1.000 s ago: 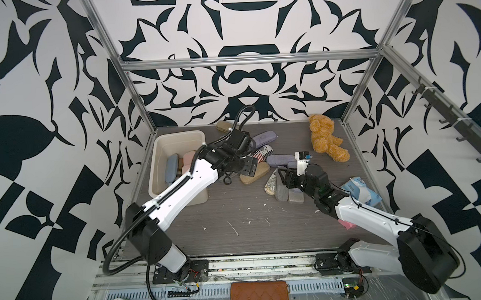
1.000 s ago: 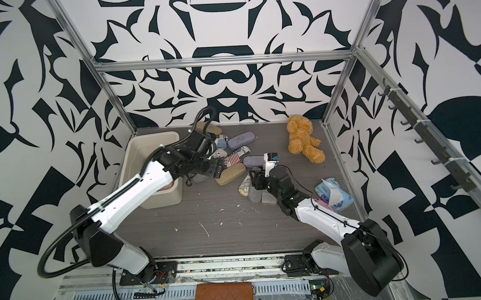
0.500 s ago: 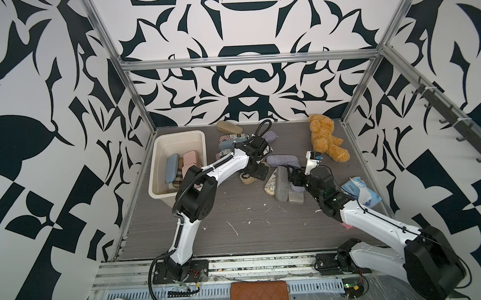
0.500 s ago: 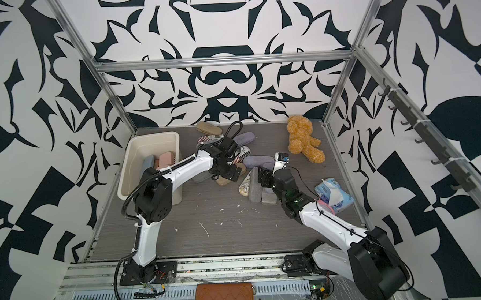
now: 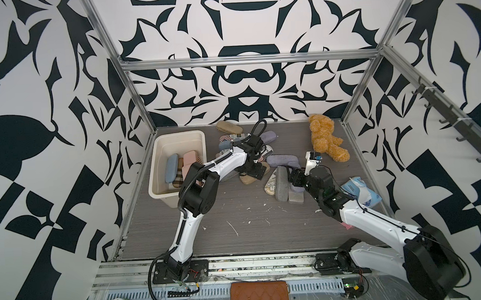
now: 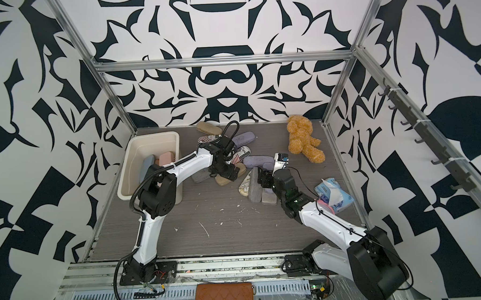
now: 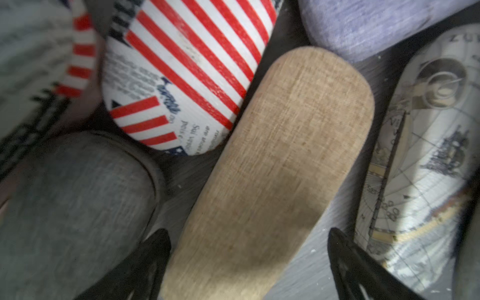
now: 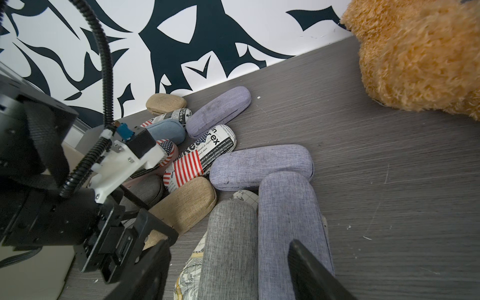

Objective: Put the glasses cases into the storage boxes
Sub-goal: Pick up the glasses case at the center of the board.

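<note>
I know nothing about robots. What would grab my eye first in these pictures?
Bold black-and-white swirl-patterned walls box in the grey table. A fuzzy golden-brown teddy bear lies in the far right corner, and mid-table two white robot arms reach into a heap of oblong fabric-covered glasses cases beside a cream-white plastic tub at far left that already holds a few.

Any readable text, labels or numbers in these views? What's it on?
"SUBSC": partial headline on the newspaper-print case near the back wall.
"rex": partial headline on the flag-and-newsprint case.
Fine print on both: too small to read.
Map-print case: lettering blurred and cut off.
Brown wallet: stamp too small to read.
</note>
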Motion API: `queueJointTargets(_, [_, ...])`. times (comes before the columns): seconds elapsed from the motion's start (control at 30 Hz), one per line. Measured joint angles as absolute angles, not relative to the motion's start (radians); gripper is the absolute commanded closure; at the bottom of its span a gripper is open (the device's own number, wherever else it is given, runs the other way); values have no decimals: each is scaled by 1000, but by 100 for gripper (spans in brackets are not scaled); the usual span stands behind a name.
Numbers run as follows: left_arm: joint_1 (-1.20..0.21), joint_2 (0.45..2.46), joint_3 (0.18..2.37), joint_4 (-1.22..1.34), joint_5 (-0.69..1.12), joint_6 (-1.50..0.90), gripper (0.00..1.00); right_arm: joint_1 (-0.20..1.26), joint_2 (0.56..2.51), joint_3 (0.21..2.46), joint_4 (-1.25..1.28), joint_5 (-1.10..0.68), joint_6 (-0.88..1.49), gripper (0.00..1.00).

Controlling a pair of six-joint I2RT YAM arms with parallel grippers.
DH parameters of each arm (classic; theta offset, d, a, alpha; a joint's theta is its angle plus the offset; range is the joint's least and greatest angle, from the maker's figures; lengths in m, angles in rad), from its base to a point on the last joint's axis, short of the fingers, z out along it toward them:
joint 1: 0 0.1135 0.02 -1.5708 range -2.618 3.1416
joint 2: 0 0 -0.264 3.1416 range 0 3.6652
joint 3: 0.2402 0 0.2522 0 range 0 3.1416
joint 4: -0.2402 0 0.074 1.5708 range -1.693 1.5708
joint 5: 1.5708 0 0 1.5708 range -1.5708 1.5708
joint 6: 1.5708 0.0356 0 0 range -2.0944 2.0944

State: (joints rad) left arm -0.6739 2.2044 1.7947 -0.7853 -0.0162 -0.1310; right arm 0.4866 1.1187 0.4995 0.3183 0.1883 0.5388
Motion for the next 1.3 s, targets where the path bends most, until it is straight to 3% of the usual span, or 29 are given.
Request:
queueJointTargets(0.43, [-711,2203,1739,-787,-46,-212,14,487,1136,500,318,188,539,25])
queueJointTargets(0.57, [-717,2230,1811,-807,-66,-234,33,487,1140,500,318,188,539,25])
queueJointTargets(0.77, [-735,2221,1804,-811,-78,-245,37,487,1135,500,318,188,539,25])
queueJointTargets(1.0, [-752,1990,1633,-807,-81,-263,39,487,1134,500,318,188,539,26])
queueJointTargets(1.3, [-753,1641,1577,-783,-83,-286,37,487,1134,500,318,172,539,26])
